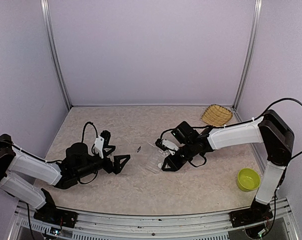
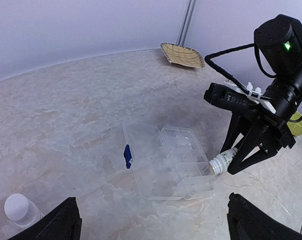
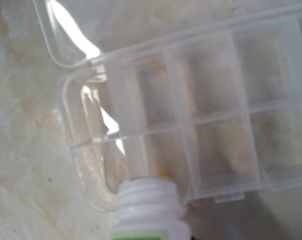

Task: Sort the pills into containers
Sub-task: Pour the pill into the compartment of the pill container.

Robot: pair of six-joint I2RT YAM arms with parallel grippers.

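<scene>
Pale lavender walls enclose a beige marbled tabletop [image 1: 191, 192]. A flat clear plastic compartment box [image 1: 152, 159] [image 2: 183, 150] [image 3: 193, 120] lies open at its middle, the hinged lid folded flat beside the compartments. A small blue piece [image 1: 139, 148] [image 2: 127, 156] sits at the lid's outer edge, touching it.

Right hand [image 1: 167, 162] [image 2: 230, 162]: clamped on a small white bottle with a threaded neck [image 2: 221, 162] [image 3: 148, 200]. The bottle is tilted, with its mouth at the box's corner compartment, just over the rim. A yellow speck [image 3: 162, 175] shows at the mouth; whether it is a pill cannot be told. The compartments look empty.

Left hand [image 1: 115, 150] [image 2: 158, 227]: fingers spread wide apart and holding nothing, near the lid side of the box and pointing toward it.

A white-capped clear bottle [image 2: 18, 210] stands well apart from the box, on the lid side. A woven straw basket [image 1: 217, 115] [image 2: 183, 55] leans at the back corner, well beyond the box. A lime-green bowl [image 1: 248, 179] [image 2: 298, 125] sits well apart from the box, beyond the right hand.
</scene>
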